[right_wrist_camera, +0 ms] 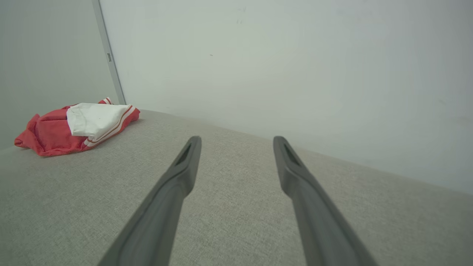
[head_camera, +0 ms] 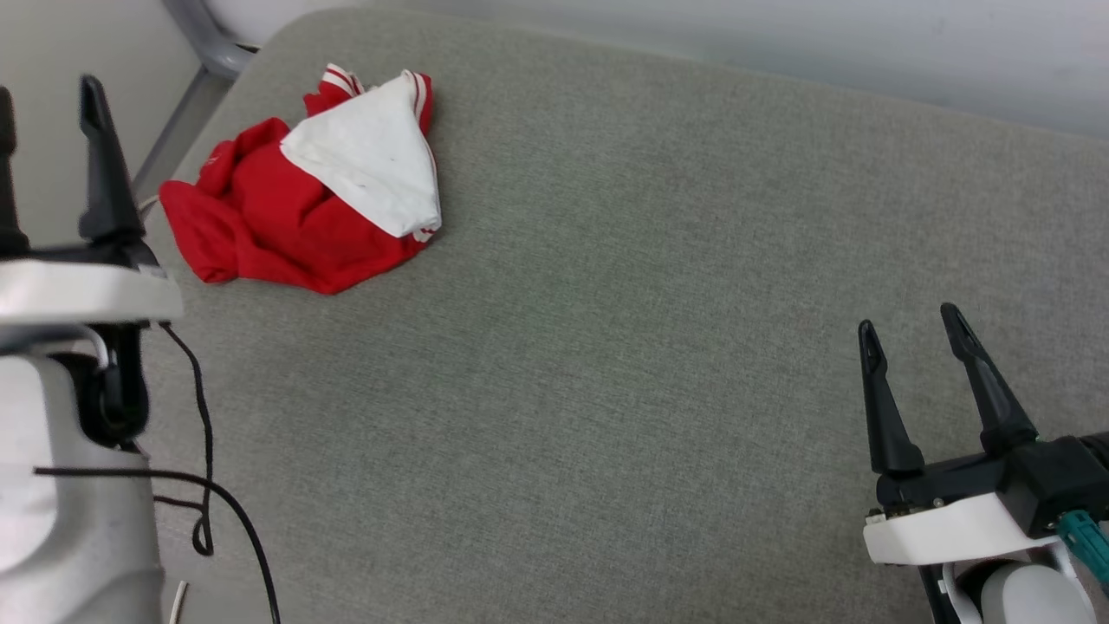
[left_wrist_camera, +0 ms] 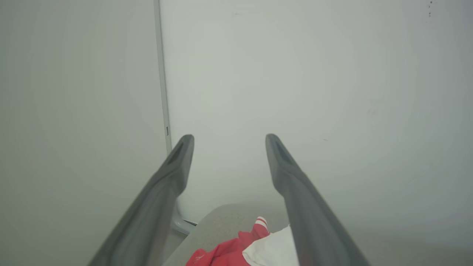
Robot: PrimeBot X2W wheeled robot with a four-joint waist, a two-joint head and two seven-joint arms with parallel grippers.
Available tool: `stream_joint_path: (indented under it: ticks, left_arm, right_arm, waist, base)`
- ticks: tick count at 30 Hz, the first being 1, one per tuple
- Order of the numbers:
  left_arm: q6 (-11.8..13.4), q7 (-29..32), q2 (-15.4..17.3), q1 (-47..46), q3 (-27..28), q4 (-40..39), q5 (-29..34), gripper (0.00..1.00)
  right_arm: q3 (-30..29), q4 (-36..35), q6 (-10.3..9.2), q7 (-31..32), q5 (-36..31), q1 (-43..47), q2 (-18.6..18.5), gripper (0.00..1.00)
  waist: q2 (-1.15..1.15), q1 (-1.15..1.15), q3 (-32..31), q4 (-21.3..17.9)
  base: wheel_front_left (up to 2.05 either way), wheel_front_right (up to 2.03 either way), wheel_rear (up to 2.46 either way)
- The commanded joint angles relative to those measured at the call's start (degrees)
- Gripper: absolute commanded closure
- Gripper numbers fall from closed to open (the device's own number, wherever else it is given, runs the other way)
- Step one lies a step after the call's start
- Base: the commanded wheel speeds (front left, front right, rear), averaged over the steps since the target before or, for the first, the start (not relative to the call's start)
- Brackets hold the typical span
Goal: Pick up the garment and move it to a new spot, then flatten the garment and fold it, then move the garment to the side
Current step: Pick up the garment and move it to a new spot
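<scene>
Garment (head_camera: 312,191) lies in a crumpled heap on the grey cloth-covered table (head_camera: 606,364), a white sleeve folded over the red body. It is just ahead of my left claw (head_camera: 48,87) and a little to its right, near the table's rounded corner. From my right claw (head_camera: 908,319) it sits well apart, far ahead and to the left.

A pale wall (right_wrist_camera: 295,55) with a thin vertical strip (right_wrist_camera: 109,55) stands behind the table. A grey metal leg (head_camera: 195,78) angles past the corner, and a black cable (head_camera: 206,433) hangs beside my left arm.

The garment is so bunched that I cannot make out its front. In my left wrist view the bottom edge and 1 finger cut it off.

Both claws hang in the air, fingers pointing forward. Each is spread wide with nothing between its 2 fingers.
</scene>
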Motion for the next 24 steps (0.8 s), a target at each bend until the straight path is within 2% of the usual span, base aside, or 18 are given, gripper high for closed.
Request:
stream_joint_path:
  ticks: [1, 4, 7, 10, 14, 18, 24]
  left_arm:
    - [-0.2, -0.1, 1.5, -2.9, -0.7, 2.3, -2.1, 0.0]
    - [-0.3, 0.5, 6.4, -8.3, -5.2, 6.9, -6.3, 0.0]
    - [-0.3, 4.7, 11.3, -12.6, -10.4, 10.3, -12.1, 0.0]
    - [-0.3, 12.8, 15.5, -16.2, -15.3, 13.6, -19.6, 0.0]
    - [-0.3, 26.7, 20.0, -19.7, -21.1, 17.6, -29.7, 0.0]
    - [-0.3, 38.1, 23.0, -22.4, -25.5, 21.0, -36.6, 0.0]
    - [-0.3, 48.5, 24.4, -25.1, -31.3, 26.1, -41.7, 0.0]
  right_arm:
    - [-0.1, -0.8, -0.04, -0.1, -0.8, -1.2, 0.1, 0.0]
    - [-0.4, -2.1, -0.04, -0.1, -2.1, -2.1, 0.1, 0.0]
    - [-0.9, -3.2, -0.04, -0.1, -3.0, -3.1, 0.1, 0.0]
    - [-0.9, -4.2, -0.04, -0.1, -3.7, -3.7, 0.1, 0.0]
    - [-0.8, -5.3, -0.04, -0.1, -4.4, -4.9, 0.1, 0.0]
    - [-0.8, -6.0, -0.04, -0.1, -5.3, -5.6, 0.1, 0.0]
    - [-0.5, -6.4, -0.04, -0.1, -6.3, -6.8, 0.1, 0.0]
  waist:
    - [0.0, -0.01, 3.8, -2.4]
    - [0.0, -0.01, 6.2, -3.4]
    - [0.0, -0.01, 8.3, -4.1]
    - [0.0, -0.01, 10.1, -4.8]
    - [0.0, -0.01, 12.1, -5.6]
    - [0.0, -0.01, 13.6, -6.1]
    - [0.0, -0.01, 15.8, -7.3]
  base:
    - [0.0, 0.0, 0.0]
    - [0.0, 0.0, 0.0]
    - [0.0, 0.0, 0.0]
    - [0.0, 0.0, 0.0]
    - [0.0, 0.0, 0.0]
    - [0.0, 0.0, 0.0]
    - [0.0, 0.0, 0.0]
